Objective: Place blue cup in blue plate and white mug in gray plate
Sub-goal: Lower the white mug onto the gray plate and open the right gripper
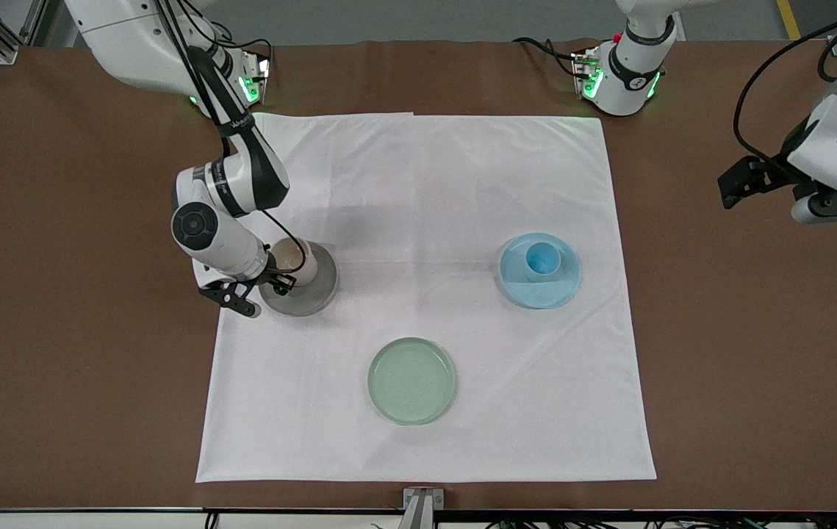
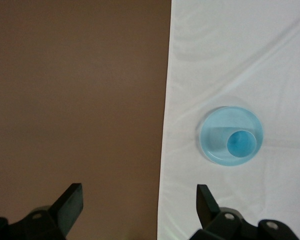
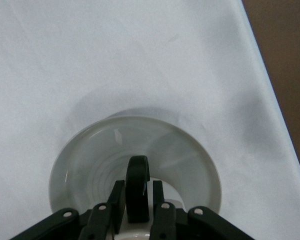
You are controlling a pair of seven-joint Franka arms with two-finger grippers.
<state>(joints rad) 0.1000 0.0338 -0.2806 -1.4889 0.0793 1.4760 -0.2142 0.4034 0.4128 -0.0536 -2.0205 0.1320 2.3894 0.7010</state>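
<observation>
The white mug (image 1: 292,258) stands on the gray plate (image 1: 313,292), toward the right arm's end of the cloth. My right gripper (image 1: 276,283) is letting go of the mug's dark handle (image 3: 138,176), with the plate (image 3: 90,155) right below it. The blue cup (image 1: 541,258) stands upright in the blue plate (image 1: 540,292) toward the left arm's end of the cloth. My left gripper (image 1: 738,184) is open and empty over the bare brown table, apart from them. Its wrist view shows the cup (image 2: 241,142) in the plate (image 2: 215,134).
A pale green plate (image 1: 411,380) lies on the white cloth (image 1: 425,184), nearer to the front camera than the other plates. The brown table (image 1: 756,330) surrounds the cloth.
</observation>
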